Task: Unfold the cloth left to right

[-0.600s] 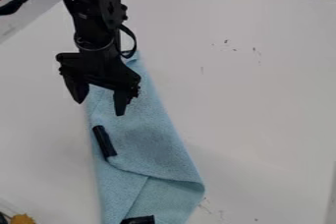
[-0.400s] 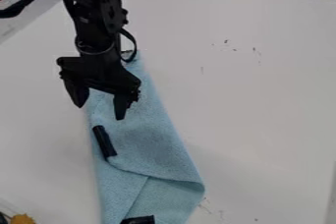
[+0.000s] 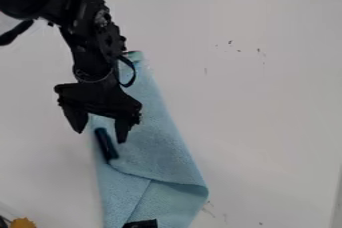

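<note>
One cloth (image 3: 160,152), light blue, folded, lying lengthwise on the white counter (image 3: 260,117), left of the view's centre and running to the bottom edge. Two black pieces on it: a short strip (image 3: 105,144) near its left edge, another piece (image 3: 140,224) at the bottom. One black gripper (image 3: 100,137), pointing down at the cloth's left edge, fingers spread wide. One orange-yellow object (image 3: 23,223), partly seen, bottom left corner.
</note>
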Controlling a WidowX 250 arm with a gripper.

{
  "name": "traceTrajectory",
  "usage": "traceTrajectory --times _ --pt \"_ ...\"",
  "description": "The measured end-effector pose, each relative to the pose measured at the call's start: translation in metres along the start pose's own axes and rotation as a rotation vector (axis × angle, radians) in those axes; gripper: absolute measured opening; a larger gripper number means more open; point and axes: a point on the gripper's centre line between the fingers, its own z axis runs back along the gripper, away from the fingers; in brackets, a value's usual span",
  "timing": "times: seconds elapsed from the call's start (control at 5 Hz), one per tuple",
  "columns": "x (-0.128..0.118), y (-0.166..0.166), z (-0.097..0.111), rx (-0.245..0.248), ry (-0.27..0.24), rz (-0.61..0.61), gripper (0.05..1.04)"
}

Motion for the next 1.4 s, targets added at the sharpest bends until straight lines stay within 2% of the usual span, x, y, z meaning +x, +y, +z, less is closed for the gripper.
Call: traceTrajectory --times 0.2,0.6,0.8,1.0,1.2,1.4 --pt "0.0 -0.001 -0.002 -0.008 -0.017 0.015 1.001" --pt "0.001 0.0 -0.009 -0.033 -0.016 0.03 1.001" --pt "0.002 -0.001 -0.012 -0.041 -0.021 0.025 0.959" --pt "0.001 0.001 -0.013 -0.046 -0.022 0.038 0.806" --pt "0.001 0.001 -0.014 -0.054 -0.02 0.037 0.493" --pt "0.001 0.002 -0.015 -0.052 -0.018 0.035 0.239"
